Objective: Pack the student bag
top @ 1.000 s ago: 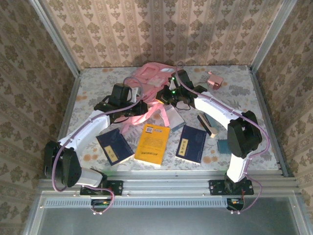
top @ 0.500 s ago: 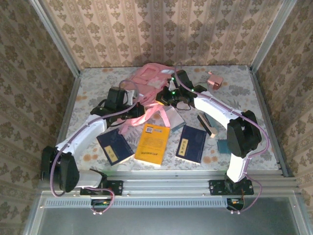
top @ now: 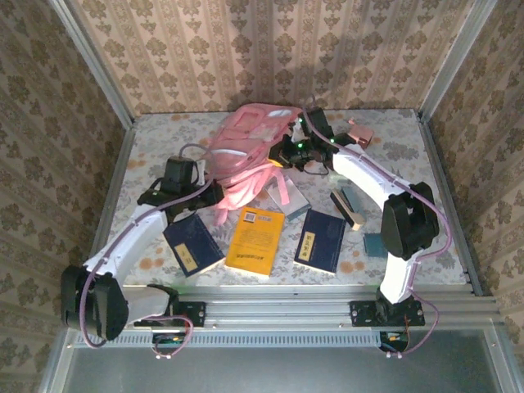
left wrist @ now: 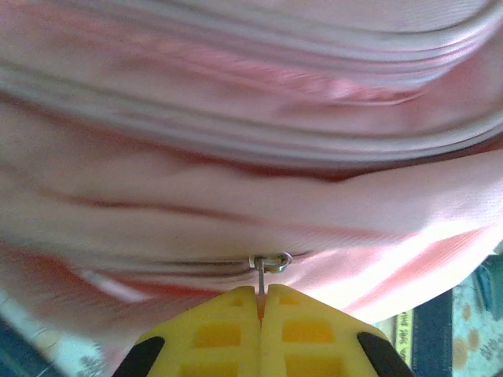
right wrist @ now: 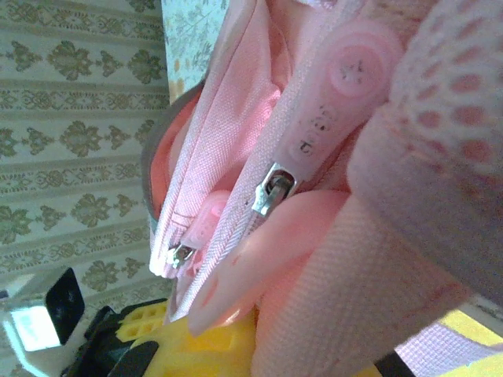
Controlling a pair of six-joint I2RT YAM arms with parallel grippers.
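Pink fabric of the student bag (top: 246, 135) heaps at the back centre of the table (top: 155, 143); its inside is hidden. The left gripper (left wrist: 260, 294) is clenched on a metal zip pull (left wrist: 271, 262). The right gripper (top: 285, 154) presses against the bag, its grip impossible to tell. An orange book (top: 255, 240) lies nearer on the floral tabletop, and patterned wallpaper (top: 270, 49) lines the walls.

The yellow book (top: 255, 240) carries cover print and a label, all too small to read.

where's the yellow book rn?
Top view: the yellow book lies flat near the table's front edge, about centre, between a dark blue book on its left and a second dark blue book on its right, in front of the student bag.
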